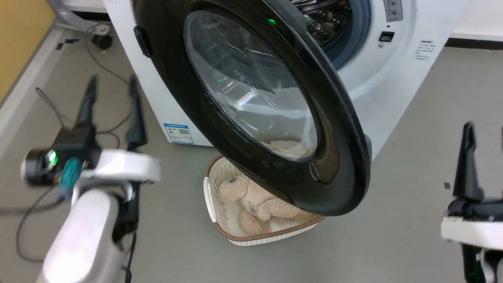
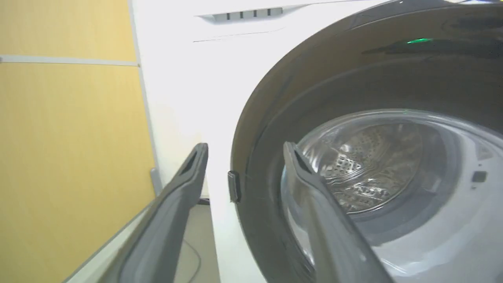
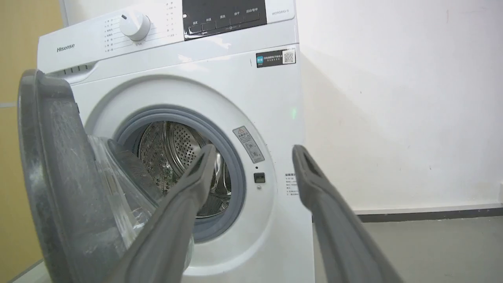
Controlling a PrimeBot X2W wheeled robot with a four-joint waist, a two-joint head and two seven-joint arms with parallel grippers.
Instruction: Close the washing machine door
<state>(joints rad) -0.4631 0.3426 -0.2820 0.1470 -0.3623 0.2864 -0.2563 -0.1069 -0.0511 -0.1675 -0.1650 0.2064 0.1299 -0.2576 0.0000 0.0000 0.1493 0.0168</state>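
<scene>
**Head view.** The washing machine door (image 1: 346,157) is standing wide open, swinging out from the washing machine (image 1: 393,78) and hanging above a basket (image 1: 210,196) that is holding a plush toy (image 1: 255,200). The left gripper (image 1: 112,80) is hovering left of the machine, clear of the door, with its jaws spread and holding nothing. The right gripper (image 1: 485,129) is waiting at the lower right, well apart from the door, jaws also spread and empty.

**Left wrist view.** You are facing the door's outer side. The rim is showing wide, black and glossy, so I am judging it slick. The window is bulging as clear glass.

**Right wrist view.** You are seeing the door's inner side. Behind it, the perforated steel drum (image 3: 177,149) is shining inside a grey rubber seal (image 3: 235,173).

**Risks, as judged.**
- A finger pushing on the curved glass instead of the rim is likely to slide off.
- A weak push is risking a door that rests on the seal without latching.
- A hard push is risking a rebound.
- A right finger lingering near the opening is risking a pinch against the seal.
- The basket is sitting under the door's path. I cannot tell whether the lower rim is clearing it.
</scene>
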